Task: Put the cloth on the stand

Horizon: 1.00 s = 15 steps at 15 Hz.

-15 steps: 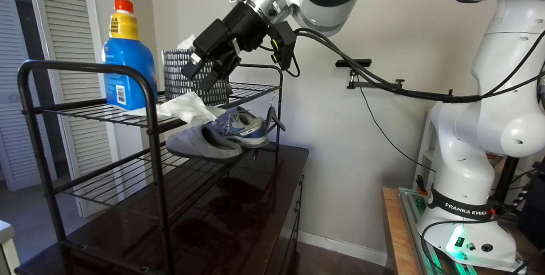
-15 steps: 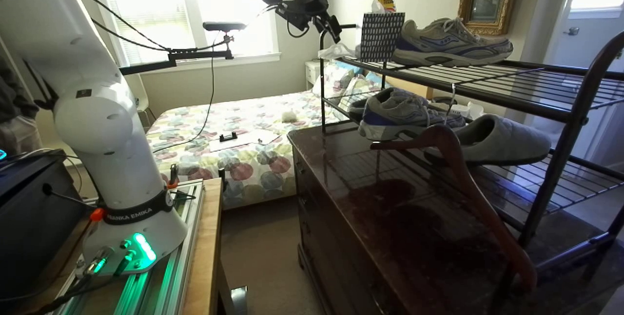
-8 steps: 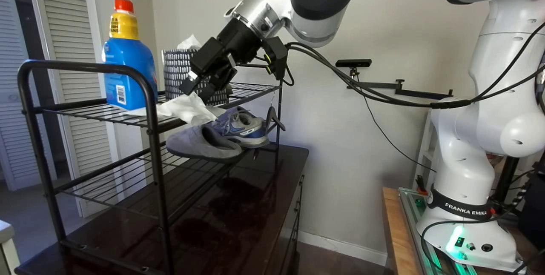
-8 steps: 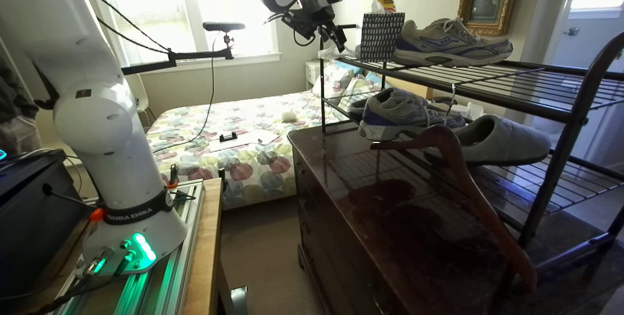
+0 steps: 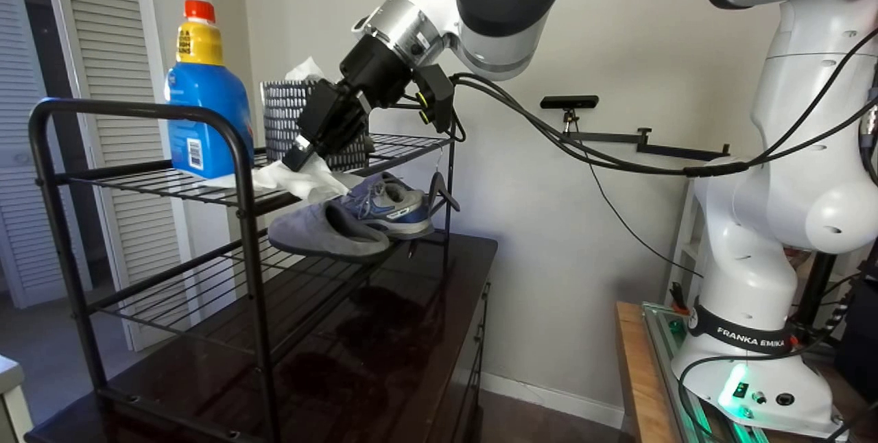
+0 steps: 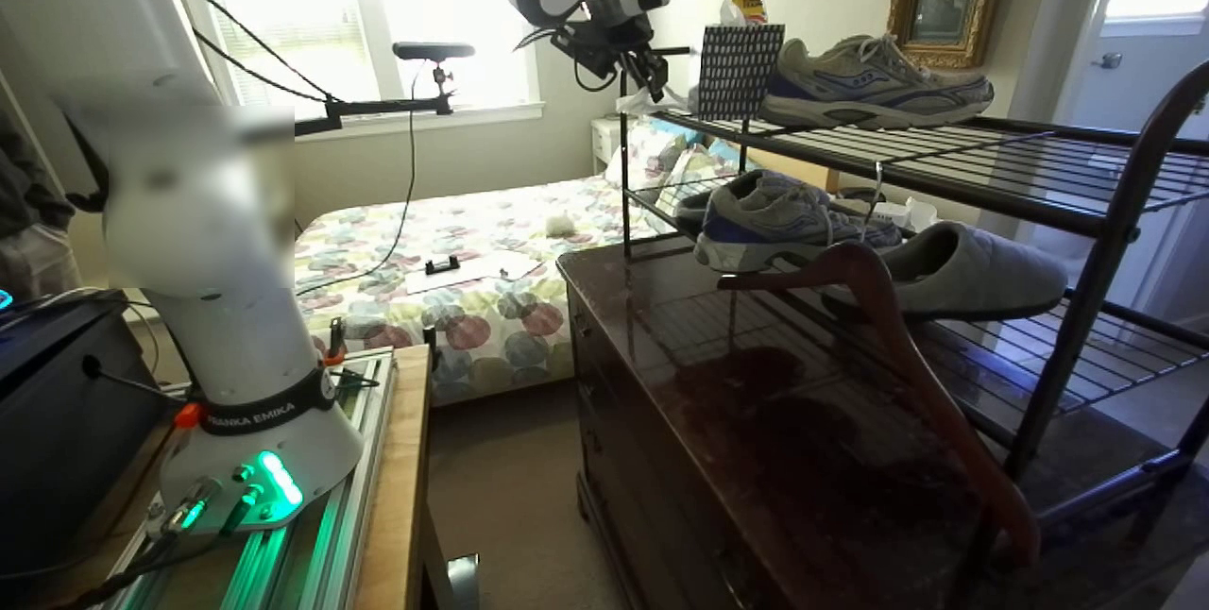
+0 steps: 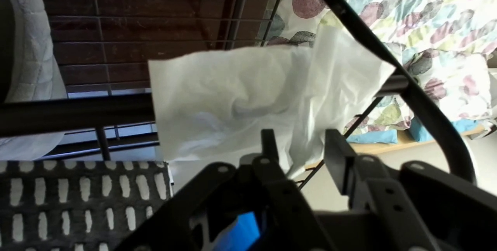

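White cloth (image 7: 229,95) drapes over the near top edge of the stand (image 5: 254,271), where the gripper (image 7: 300,138) has just descended, jaws narrowed yet parted, so pinching a fold seems next.

Spray bottle (image 5: 208,103) near patterned box (image 5: 282,121); slipper (image 5: 309,227) beside sneaker (image 5: 398,210)
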Motion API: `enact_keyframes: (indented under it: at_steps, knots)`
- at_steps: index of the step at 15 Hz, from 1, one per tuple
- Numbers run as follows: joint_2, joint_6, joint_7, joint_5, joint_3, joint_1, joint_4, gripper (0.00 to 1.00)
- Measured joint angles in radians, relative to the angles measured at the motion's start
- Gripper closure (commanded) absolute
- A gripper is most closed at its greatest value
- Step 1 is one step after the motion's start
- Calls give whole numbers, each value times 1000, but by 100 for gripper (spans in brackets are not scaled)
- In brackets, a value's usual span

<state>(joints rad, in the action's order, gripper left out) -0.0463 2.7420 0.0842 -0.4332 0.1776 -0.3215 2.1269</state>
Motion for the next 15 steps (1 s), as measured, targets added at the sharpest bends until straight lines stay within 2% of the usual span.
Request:
enact_keyframes:
  at_steps: [1, 2, 3, 6, 14, 15]
  knots:
    - [1, 0, 2, 0, 0, 0, -1, 98]
    - [2, 0, 3, 0, 0, 0, -1, 99]
    - [4, 0, 4, 0, 0, 0, -3, 73]
    - [9, -1, 6, 0, 0, 0, -10, 60]
    - [10, 0, 8, 0, 0, 0, -12, 4]
    - [9, 0, 8, 0, 0, 0, -12, 3]
